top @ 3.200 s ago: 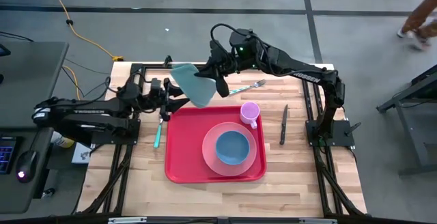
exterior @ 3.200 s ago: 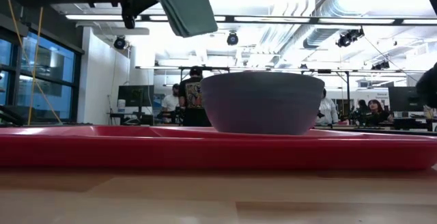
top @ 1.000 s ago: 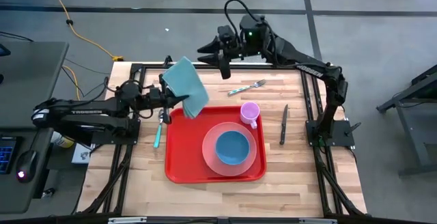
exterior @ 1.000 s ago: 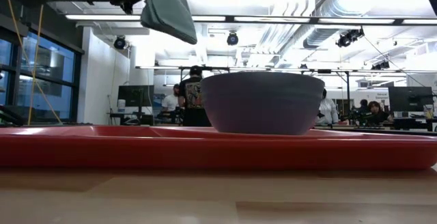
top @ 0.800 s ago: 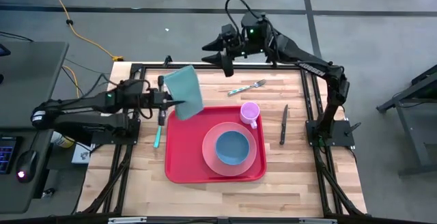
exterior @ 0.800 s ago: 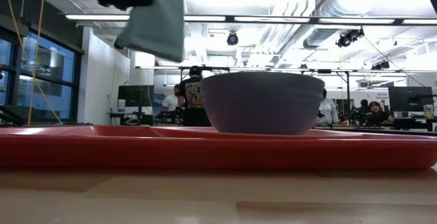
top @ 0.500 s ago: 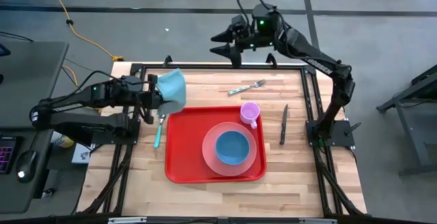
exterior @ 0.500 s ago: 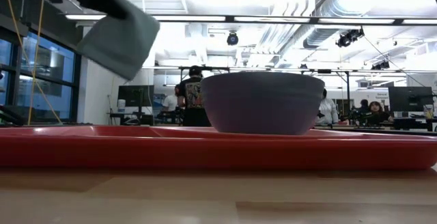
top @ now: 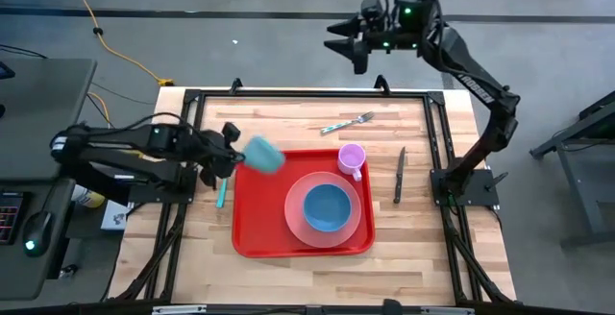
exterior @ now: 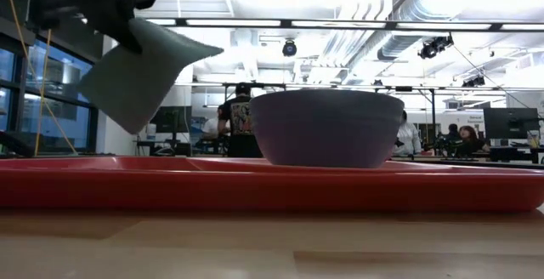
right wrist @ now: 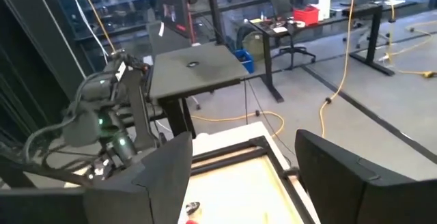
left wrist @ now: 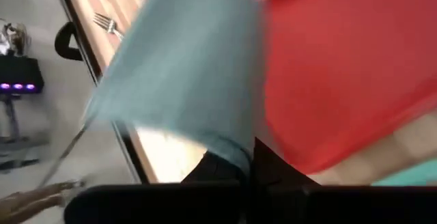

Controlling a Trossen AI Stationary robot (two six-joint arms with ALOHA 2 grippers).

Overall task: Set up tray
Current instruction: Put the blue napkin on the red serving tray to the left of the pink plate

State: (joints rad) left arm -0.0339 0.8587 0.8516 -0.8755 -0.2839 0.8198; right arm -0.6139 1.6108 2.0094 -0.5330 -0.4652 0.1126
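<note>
The red tray (top: 255, 209) lies mid-table and carries a pink plate (top: 293, 221), a blue bowl (top: 327, 206) and a purple cup (top: 352, 158). My left gripper (top: 233, 154) is shut on a grey-blue cloth (top: 262, 154) above the tray's left edge. The low view shows that cloth (exterior: 136, 79) hanging in the air left of the bowl (exterior: 327, 128), above the tray (exterior: 272, 185). My right gripper (top: 346, 46) stands open and high beyond the table's far edge, its fingers spread with nothing between them in the right wrist view (right wrist: 239, 183). My left gripper pinches the cloth between its two fingers at an upper edge (left wrist: 235, 152); one layer or several, I cannot tell. The fingers slant down from the table's left side. The cloth hangs slack below them (exterior: 140, 32), lifted clear of the tray and the table.
A fork (top: 348, 123) lies on the wood beyond the tray's far edge. A knife (top: 399, 174) lies right of the tray. A teal utensil (top: 221, 193) lies left of the tray, under my left arm. The black frame (top: 288, 94) borders the table.
My left gripper has rolled and tipped downward while drawing a little toward the near edge. The cloth, held flat above the tray's far left corner before, has swung round and now hangs lower by the tray's left edge. My right gripper has risen and pulled away rightward past the far edge.
</note>
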